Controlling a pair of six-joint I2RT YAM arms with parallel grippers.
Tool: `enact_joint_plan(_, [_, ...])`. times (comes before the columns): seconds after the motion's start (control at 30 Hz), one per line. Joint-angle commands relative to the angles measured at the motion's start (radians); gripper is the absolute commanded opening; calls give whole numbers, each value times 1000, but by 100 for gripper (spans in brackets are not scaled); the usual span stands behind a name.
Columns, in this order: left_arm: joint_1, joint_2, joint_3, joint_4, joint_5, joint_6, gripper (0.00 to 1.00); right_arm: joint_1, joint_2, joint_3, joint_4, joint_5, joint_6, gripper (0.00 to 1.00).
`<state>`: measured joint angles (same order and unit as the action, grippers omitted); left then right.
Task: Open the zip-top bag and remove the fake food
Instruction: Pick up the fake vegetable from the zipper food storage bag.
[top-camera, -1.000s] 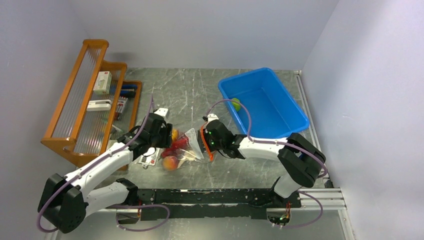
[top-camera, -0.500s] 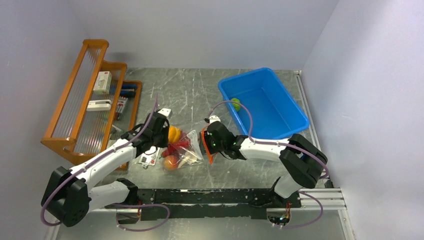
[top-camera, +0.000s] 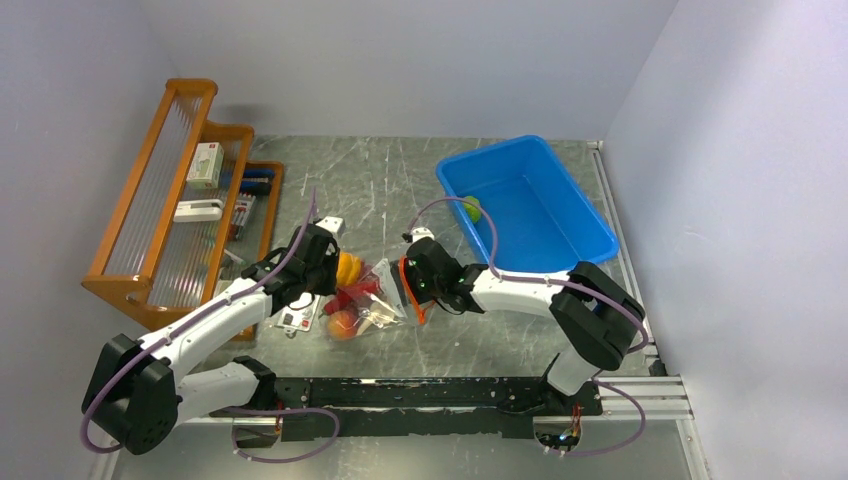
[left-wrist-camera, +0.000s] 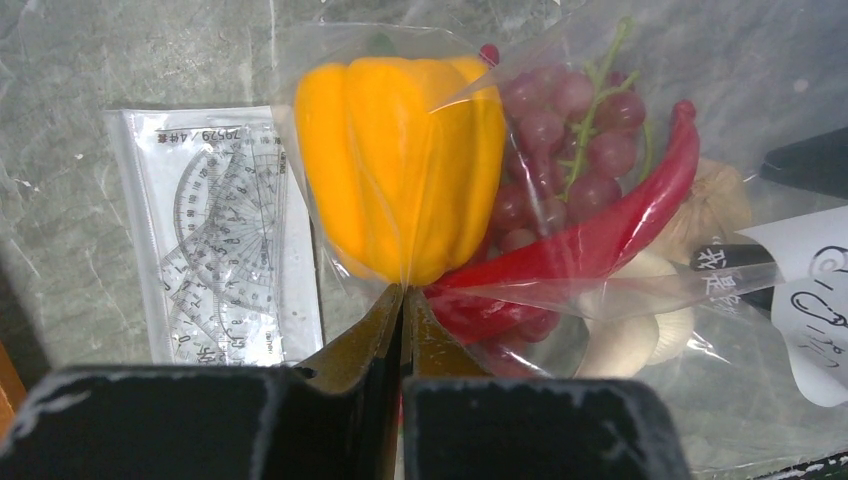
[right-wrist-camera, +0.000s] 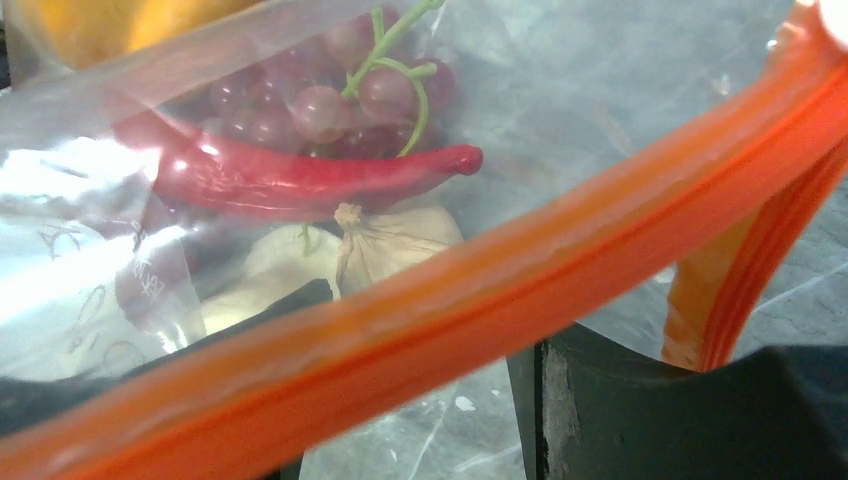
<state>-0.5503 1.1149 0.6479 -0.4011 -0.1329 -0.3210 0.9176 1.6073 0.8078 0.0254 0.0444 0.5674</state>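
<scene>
Toward the near edge of the bench (top-camera: 400, 170), your zip-top bag (top-camera: 383, 300) lies with the fake food (left-wrist-camera: 400, 170) inside, left jaws pinching its closed-end film, I judge as an anchor, while right jaws sit at the zip strip (right-wrist-camera: 480, 290), spread or gripping I cannot tell.

- Plain pale grey walls (top-camera: 400, 60) on three sides.
- Scratched grey marbled tabletop (top-camera: 380, 180), evenly lit.
- Orange wooden slatted rack (top-camera: 192, 88) at left, perhaps holding stationery.

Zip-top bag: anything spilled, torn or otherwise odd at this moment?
Nothing spilled or torn. The fake food is inside the zip-top bag, whose film the left pincer pinches. Only a green lime sits apart, in the blue tub.
</scene>
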Motion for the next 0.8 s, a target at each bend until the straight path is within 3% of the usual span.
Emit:
enact_joint_plan(0.0, [7,-4,40,11,20,12,12,-2,7,21,9,-22,-21,63])
enact_joint_plan(0.17, [7,-4,41,11,20,12,11,1,-7,35,92,-165,-59,63])
enact_joint_plan(0.5, [7,-8,39,10,12,9,9,2,101,90,43,-69,-87,58])
enact_joint_plan(0.77, [6,-5,42,4,-9,-1,9,1,92,65,62,-63,-40,40])
